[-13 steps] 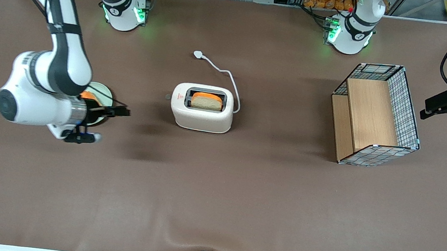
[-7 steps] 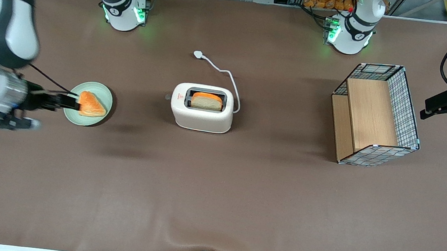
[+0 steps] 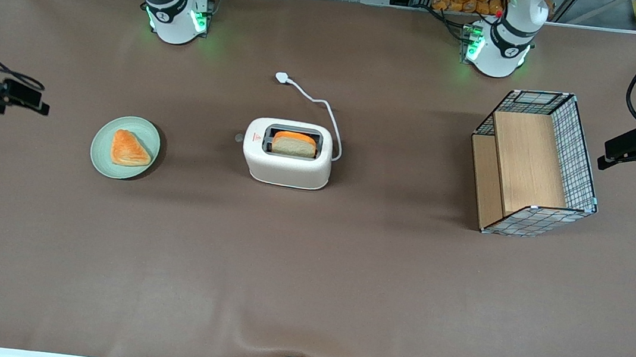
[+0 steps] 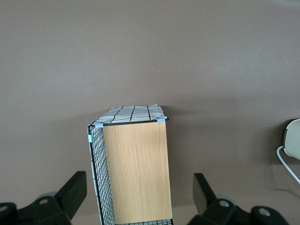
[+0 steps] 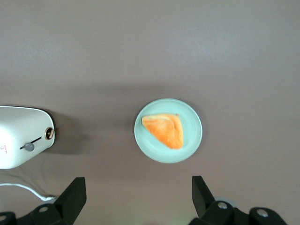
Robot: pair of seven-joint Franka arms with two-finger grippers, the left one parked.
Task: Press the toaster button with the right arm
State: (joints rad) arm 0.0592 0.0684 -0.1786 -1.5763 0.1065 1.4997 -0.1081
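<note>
The cream-white toaster (image 3: 286, 166) stands mid-table with a slice of bread (image 3: 294, 144) in its top slot. The toaster button (image 3: 238, 138) is a small round knob sticking out of the short end that faces the working arm's end of the table. My right gripper (image 3: 27, 99) hangs at that end's edge, well away from the toaster, with the green plate (image 3: 141, 129) between them. Its fingers (image 5: 75, 193) are spread wide, so it is open with nothing in it. The right wrist view looks down on the plate (image 5: 190, 140) and the toaster's end (image 5: 21, 126).
An orange pastry (image 3: 130, 148) lies on the plate. The toaster's white cord (image 3: 315, 101) runs farther from the front camera than the toaster. A wire-and-wood crate (image 3: 535, 164) stands toward the parked arm's end. Both arm bases (image 3: 176, 17) sit at the table's back edge.
The right arm has pulled back from over the plate toward its own end of the table, away from the toaster. The plate and pastry are now uncovered. The toaster has not moved.
</note>
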